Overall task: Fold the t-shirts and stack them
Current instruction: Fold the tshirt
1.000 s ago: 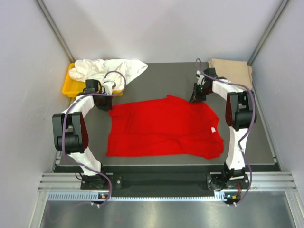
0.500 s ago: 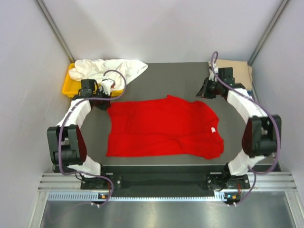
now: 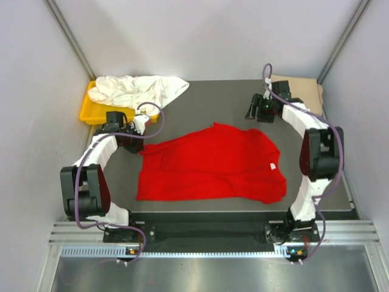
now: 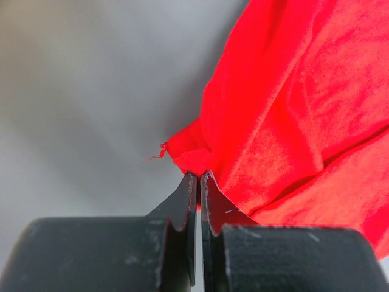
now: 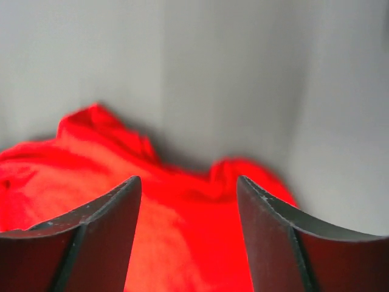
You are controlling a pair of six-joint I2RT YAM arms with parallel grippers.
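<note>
The red t-shirt lies spread and creased on the dark table, its small white neck label at the right. My left gripper is at the shirt's far left corner. In the left wrist view its jaws are shut on the edge of the red cloth. My right gripper hovers open just beyond the shirt's far right edge. The right wrist view shows red cloth below its spread fingers, and nothing is held. A crumpled white t-shirt lies at the back left. A folded tan one sits at the back right.
The white t-shirt lies partly over a yellow tray in the back left corner. Pale walls close in the table on the left, right and back. The bare dark table shows between the white and tan shirts.
My right gripper has opened and risen beside the tan shirt. The left gripper has stayed shut and drawn the red shirt's corner slightly nearer and rightward.
</note>
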